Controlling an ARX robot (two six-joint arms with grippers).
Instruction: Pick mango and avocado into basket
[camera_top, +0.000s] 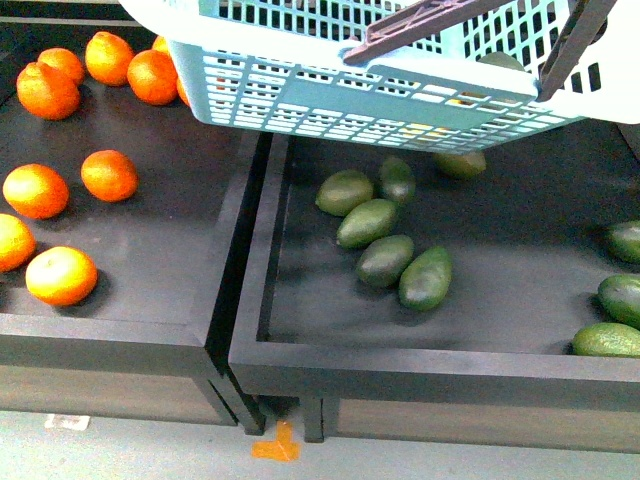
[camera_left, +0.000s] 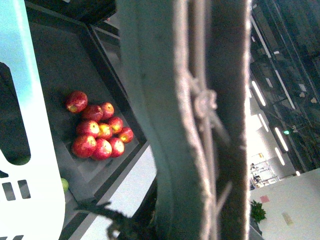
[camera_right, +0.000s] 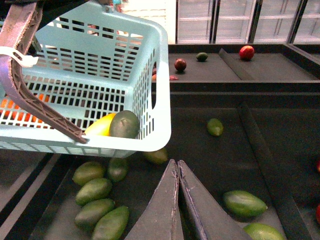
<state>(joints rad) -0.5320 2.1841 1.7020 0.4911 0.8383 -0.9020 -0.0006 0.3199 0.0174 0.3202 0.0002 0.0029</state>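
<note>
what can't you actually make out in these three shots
- Front view: the basket runs off the top edge, its slotted floor mostly hides the fruit inside, and neither arm shows.
- Left wrist view: a blurred grey bar against the lens blocks the middle, so the left fingers cannot be judged open or shut.
- Right wrist view: the mango is mostly covered by the avocado and the handle.

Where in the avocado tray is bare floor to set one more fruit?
Bare: between the avocado cluster and the right-edge avocados, and along the front rim. Crowded: the cluster, near the basket.
</note>
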